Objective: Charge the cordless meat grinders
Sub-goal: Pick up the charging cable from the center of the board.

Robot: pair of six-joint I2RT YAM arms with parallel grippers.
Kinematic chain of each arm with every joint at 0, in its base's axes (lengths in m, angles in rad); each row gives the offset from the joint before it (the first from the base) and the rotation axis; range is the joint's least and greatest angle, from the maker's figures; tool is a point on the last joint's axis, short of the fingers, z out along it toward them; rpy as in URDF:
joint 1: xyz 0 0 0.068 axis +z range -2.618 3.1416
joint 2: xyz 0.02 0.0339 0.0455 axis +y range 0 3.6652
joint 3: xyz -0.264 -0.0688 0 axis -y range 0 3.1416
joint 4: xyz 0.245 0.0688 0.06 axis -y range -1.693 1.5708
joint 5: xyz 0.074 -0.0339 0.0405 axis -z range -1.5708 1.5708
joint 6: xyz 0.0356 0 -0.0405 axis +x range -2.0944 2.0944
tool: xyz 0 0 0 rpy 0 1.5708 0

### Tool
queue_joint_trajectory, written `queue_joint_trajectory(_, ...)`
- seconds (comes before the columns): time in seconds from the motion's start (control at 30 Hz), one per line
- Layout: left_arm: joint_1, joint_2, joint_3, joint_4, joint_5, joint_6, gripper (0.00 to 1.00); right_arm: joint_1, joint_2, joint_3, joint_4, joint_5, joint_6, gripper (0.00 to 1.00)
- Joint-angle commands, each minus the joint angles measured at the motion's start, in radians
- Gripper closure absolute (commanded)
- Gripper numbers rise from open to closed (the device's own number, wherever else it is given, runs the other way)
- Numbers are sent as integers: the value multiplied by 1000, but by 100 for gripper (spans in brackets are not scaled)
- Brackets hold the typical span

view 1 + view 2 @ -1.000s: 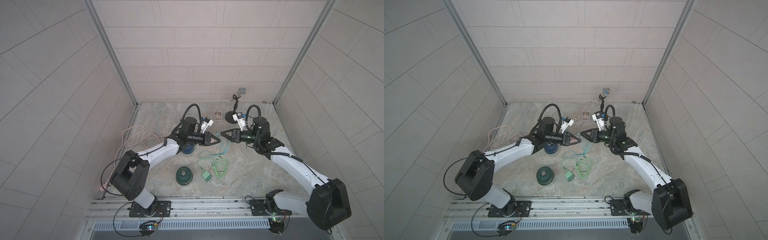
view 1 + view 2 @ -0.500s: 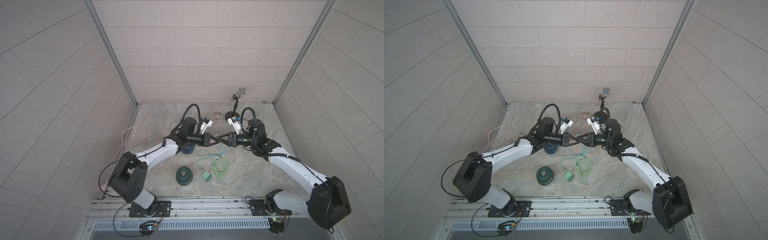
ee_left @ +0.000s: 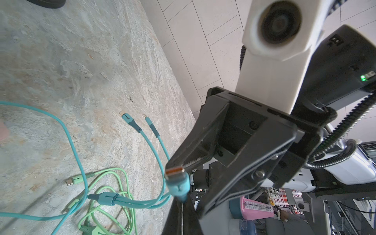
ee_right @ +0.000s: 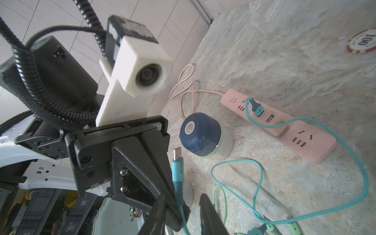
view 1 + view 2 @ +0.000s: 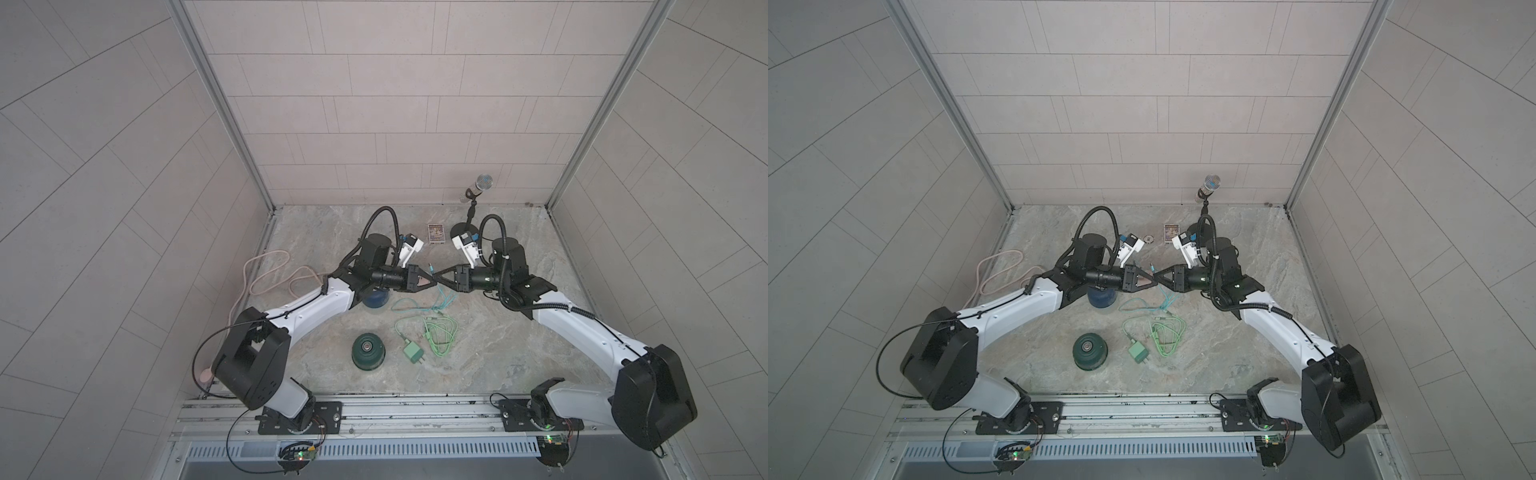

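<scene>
Above the tabletop (image 5: pixel 498 353), left jaws clench a teal plug (image 3: pixel 176 179); right jaws stand parted around its tip. The blue grinder (image 4: pixel 200 134) sits under the left arm (image 5: pixel 316 303), beside a pink power strip (image 4: pixel 295 134); the green grinder (image 5: pixel 368 351) stands nearer, left of a green adapter (image 5: pixel 413 353).

Table (image 5: pixel 498 340): grey-beige, marbled veins. Blue grinder (image 4: pixel 200 134), far left: dk blue dome, white centre w/ pink power symbol, pale clear base. Green grinder (image 5: pixel 368 351), near: dk green, silver centre. Teal cable (image 3: pixel 179 187) w/ darker teal collars. Light green cable (image 5: pixel 441 336) & green adapter (image 5: pixel 413 353). Power strip (image 4: pixel 284 130) & cord (image 4: pixel 207 91): pink. Chip (image 4: pixel 362 43): red/white, "100". Mic (image 5: pixel 484 183): silver mesh head, blk stand.
</scene>
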Motion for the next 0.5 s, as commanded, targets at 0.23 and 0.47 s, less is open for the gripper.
queue_joint_trajectory(0.23, -9, -39, 19, 38, 55, 17, 100, 6, 35, 28, 15, 31, 8, 76)
queue_joint_trajectory(0.47, -9, -28, 20, 38, 59, 16, 100, 6, 62, 62, -37, 62, -19, 69)
